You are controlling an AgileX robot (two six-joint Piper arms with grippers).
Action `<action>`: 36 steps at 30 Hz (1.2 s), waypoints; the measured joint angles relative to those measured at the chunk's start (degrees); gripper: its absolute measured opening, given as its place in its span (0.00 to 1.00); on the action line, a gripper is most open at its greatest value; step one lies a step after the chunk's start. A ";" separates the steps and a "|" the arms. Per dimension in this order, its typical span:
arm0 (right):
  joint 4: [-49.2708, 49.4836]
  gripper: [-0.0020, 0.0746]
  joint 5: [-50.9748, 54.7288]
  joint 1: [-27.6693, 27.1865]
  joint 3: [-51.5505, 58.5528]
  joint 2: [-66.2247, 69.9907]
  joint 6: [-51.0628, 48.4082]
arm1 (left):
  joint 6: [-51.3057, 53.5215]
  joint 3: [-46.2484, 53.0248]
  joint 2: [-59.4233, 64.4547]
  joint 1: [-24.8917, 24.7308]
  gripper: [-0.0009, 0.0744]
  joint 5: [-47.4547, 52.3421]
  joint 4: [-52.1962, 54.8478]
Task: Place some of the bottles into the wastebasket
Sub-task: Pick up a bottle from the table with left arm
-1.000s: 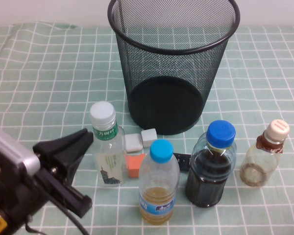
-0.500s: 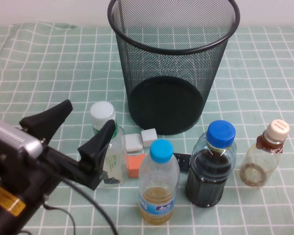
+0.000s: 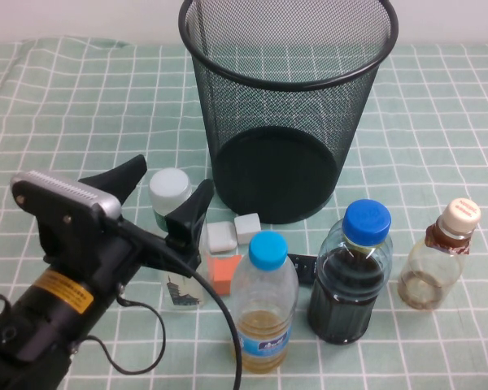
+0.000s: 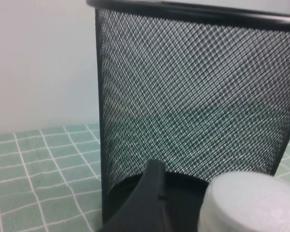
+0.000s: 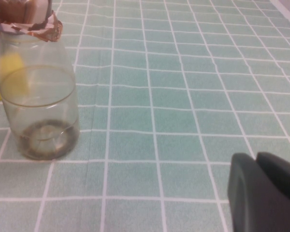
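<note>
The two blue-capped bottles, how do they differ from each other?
The near blue-capped bottle has a lighter blue cap, a little pale yellow liquid low down and a blue label; the dark blue-capped bottle is wider, and its contents look almost black. Both stand upright, capped and untouched before the wastebasket. The left pincer is open around the white-capped bottle; the right pincer is near the beige-capped bottle.

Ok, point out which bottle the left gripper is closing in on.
The white-capped bottle with the green label: the left gripper is open, fingers on either side of its cap. The two blue-capped bottles and the beige-capped one stand apart. The right gripper sits low over the cloth.
</note>
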 joint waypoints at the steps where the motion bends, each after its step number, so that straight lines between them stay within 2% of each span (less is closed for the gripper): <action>1: 0.00 0.02 0.00 0.00 0.00 0.00 0.00 | 0.00 -0.25 0.66 0.00 0.89 -0.09 -0.03; 6: 0.00 0.02 0.00 0.00 0.00 0.00 0.00 | -0.13 -0.37 3.65 0.34 0.89 -0.68 -0.38; 9: 0.00 0.02 0.00 0.00 0.00 0.00 0.00 | -0.25 -0.47 5.04 0.93 0.85 -0.79 -0.62; 12: 0.00 0.02 0.00 0.00 0.00 0.00 0.00 | -0.47 -0.50 5.60 1.18 0.72 -1.36 -0.95; 15: 0.00 0.02 0.00 0.00 0.00 0.00 0.00 | -0.47 -0.71 5.69 1.29 0.50 -1.99 -1.00; 16: 0.00 0.02 0.00 0.00 0.00 0.00 0.00 | -0.47 -0.80 5.69 1.29 0.45 -1.99 -1.09; 23: 0.00 0.02 0.00 0.00 0.00 0.00 0.00 | 0.03 -1.22 4.20 1.29 0.46 1.44 -1.37; 25: 0.00 0.02 0.00 0.00 0.00 0.00 0.00 | 1.44 -2.58 1.52 1.29 0.46 9.39 -2.20; 30: 0.00 0.02 0.00 0.00 0.00 0.00 0.00 | 8.29 -11.40 -9.98 4.11 0.46 42.23 -4.82; 36: 0.00 0.02 0.00 0.00 0.00 0.00 0.00 | 10.08 -32.20 -16.72 13.00 0.46 80.11 -4.94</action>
